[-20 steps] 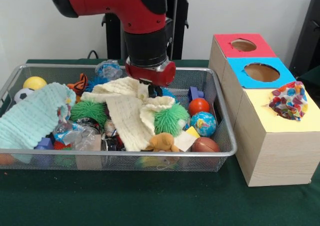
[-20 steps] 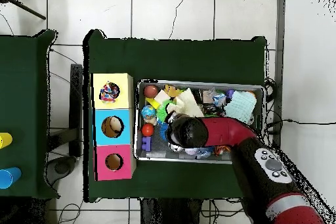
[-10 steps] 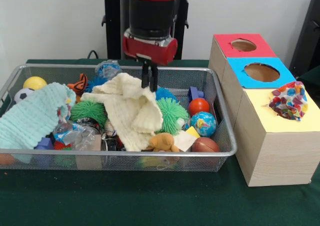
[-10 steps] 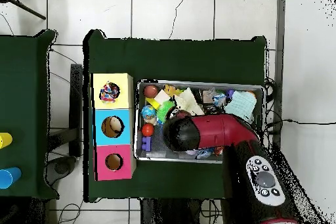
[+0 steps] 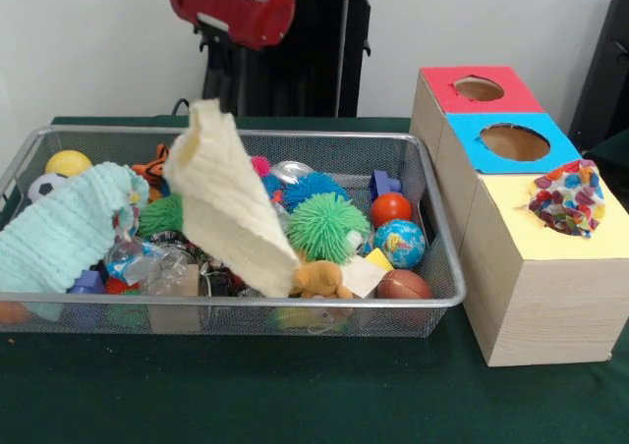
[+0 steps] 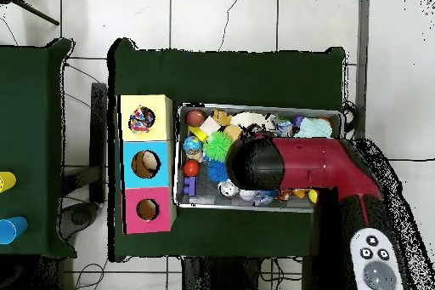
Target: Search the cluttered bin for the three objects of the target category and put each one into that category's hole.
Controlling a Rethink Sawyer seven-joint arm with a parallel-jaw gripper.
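Cream waffle-knit cloth (image 5: 232,203), mint knit cloth (image 5: 61,230). Green spiky ball (image 5: 327,226), blue spiky ball (image 5: 311,186), yellow ball (image 5: 68,162), red-orange ball (image 5: 391,207), blue-green globe ball (image 5: 400,243). Wooden box tops (image 5: 553,220): red, blue, yellow; multicolour patchwork fabric (image 5: 567,197) in the yellow hole.

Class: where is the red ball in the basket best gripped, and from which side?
Probably grip the red ball across its middle, from straight above: its round top is bare, while a globe ball and a purple block crowd it low down.

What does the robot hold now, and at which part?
The tool holds the cream knitted cloth by its top corner; the rest hangs down into the wire bin.
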